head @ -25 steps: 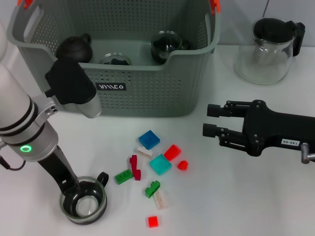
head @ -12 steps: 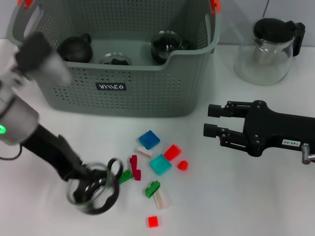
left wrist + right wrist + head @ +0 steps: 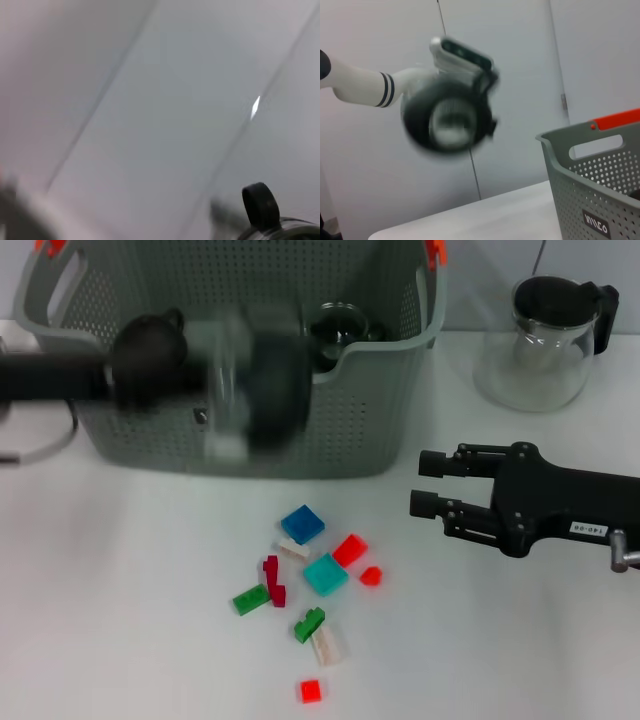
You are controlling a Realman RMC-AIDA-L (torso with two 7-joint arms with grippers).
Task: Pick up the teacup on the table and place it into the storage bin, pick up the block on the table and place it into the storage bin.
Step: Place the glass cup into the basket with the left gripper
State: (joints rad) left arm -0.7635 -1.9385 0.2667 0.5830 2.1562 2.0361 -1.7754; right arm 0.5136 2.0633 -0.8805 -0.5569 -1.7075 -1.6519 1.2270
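White desk, grey basket at the back, cup mid-flight toward it

Left gripper (image 3: 262, 390) is a blur up in front of the storage bin (image 3: 340, 430), carrying what looks like the teacup (image 3: 232, 380), so I'd call the jaws pinched on the cup, though the smear hides exactly how. The right wrist view shows the cup (image 3: 447, 120) lifted well off the desk (image 3: 120, 580). If I were doing this bit, I'd slow the swing, clear the front rim, and lower into a bare patch, since a dark teapot (image 3: 150, 340) and a glass cup (image 3: 338, 330) already sit inside. Right gripper (image 3: 425, 483) hangs over the desk with jaws spread and empty, near the scattered blocks (image 3: 305, 580), which aren't in the bin yet.
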